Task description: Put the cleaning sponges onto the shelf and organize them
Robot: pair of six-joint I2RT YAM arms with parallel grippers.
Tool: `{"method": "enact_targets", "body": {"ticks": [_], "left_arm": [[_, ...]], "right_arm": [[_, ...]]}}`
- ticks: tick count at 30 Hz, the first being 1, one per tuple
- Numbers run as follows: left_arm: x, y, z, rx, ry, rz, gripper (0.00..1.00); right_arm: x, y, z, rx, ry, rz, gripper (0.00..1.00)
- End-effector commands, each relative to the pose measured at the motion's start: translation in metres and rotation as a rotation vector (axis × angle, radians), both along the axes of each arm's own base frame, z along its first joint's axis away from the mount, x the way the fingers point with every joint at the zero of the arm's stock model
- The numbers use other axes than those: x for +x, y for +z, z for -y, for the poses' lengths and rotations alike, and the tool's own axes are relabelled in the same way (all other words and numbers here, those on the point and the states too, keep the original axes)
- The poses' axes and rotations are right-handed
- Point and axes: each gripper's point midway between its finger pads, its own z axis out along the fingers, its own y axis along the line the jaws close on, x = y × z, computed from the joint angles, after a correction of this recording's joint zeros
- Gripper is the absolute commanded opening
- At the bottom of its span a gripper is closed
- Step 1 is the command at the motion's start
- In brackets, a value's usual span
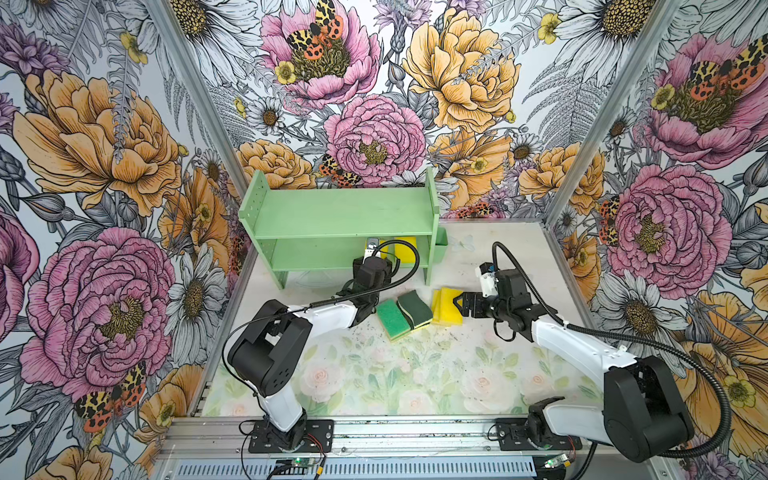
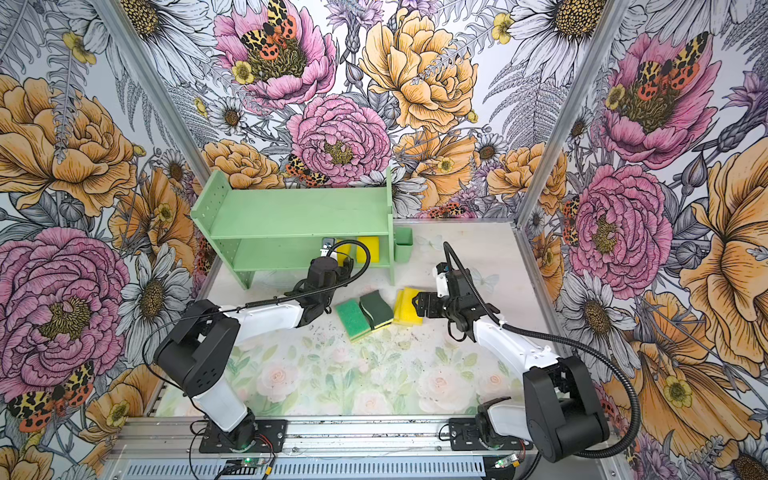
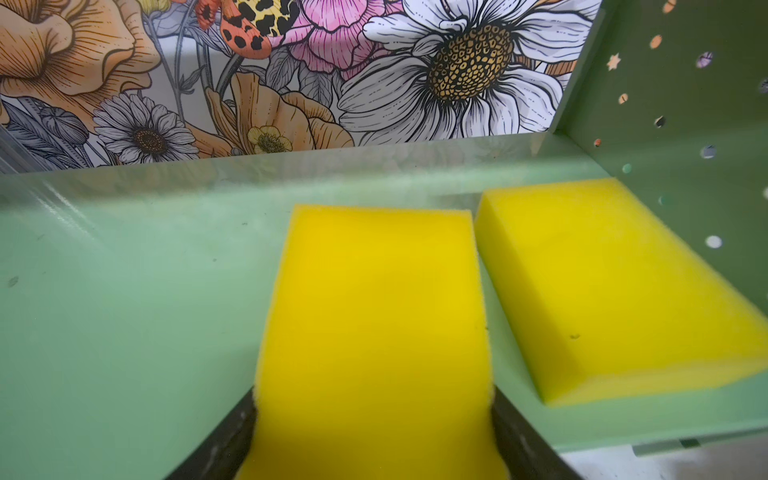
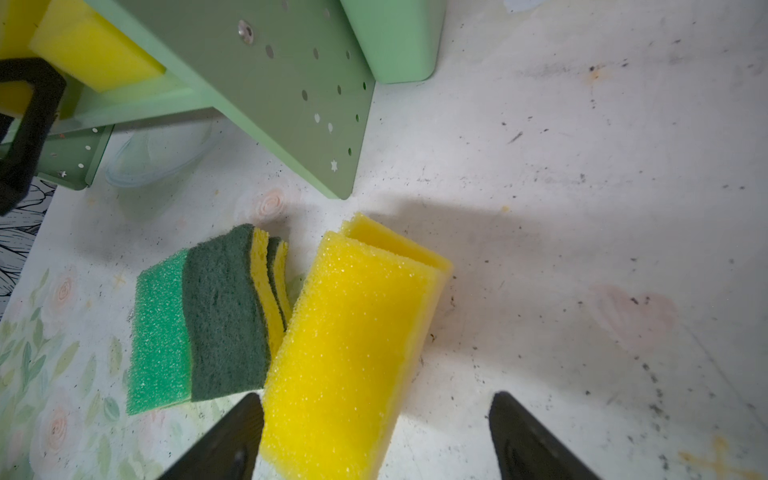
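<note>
The mint-green shelf [image 1: 340,212] stands at the back of the table. My left gripper [image 3: 374,399] reaches into its lower tier [image 3: 124,311], shut on a plain yellow sponge [image 3: 374,299] that is level over the board. Another yellow sponge [image 3: 602,291] lies beside it against the hole-dotted side panel. On the table lie a bright-green sponge [image 4: 160,328], a dark-green wavy sponge [image 4: 224,316] leaning on it, and two overlapping yellow sponges [image 4: 349,340]. My right gripper [image 4: 376,405] is open above and short of the upper yellow one; neither finger touches it.
A small green cup [image 1: 440,245] hangs on the shelf's right side panel. The shelf's upper tier [image 2: 291,216] is bare. Flowered walls close in the back and both sides. Dark crumbs speckle the table [image 1: 374,365] near the sponges.
</note>
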Motion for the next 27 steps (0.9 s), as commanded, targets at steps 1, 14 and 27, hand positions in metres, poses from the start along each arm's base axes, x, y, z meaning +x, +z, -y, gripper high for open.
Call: {"method": "enact_targets", "body": {"ticks": [1,14,27], "left_arm": [[0.0021,-0.0003,-0.0054,0.004,0.035,0.026,0.7],[0.0042,-0.0057,0.0,0.015,0.025,0.019,0.73],[0.0044,-0.0079,0.0005,0.015,0.027,0.015,0.75]], "right_arm": [[0.0085,0.0086,-0.0026,-0.003,-0.006,0.025,0.87],[0.008,0.0044,-0.0031,-0.011,-0.005,0.016,0.87],[0.0086,0.0037,-0.0036,-0.013,-0.004,0.013,0.87]]}}
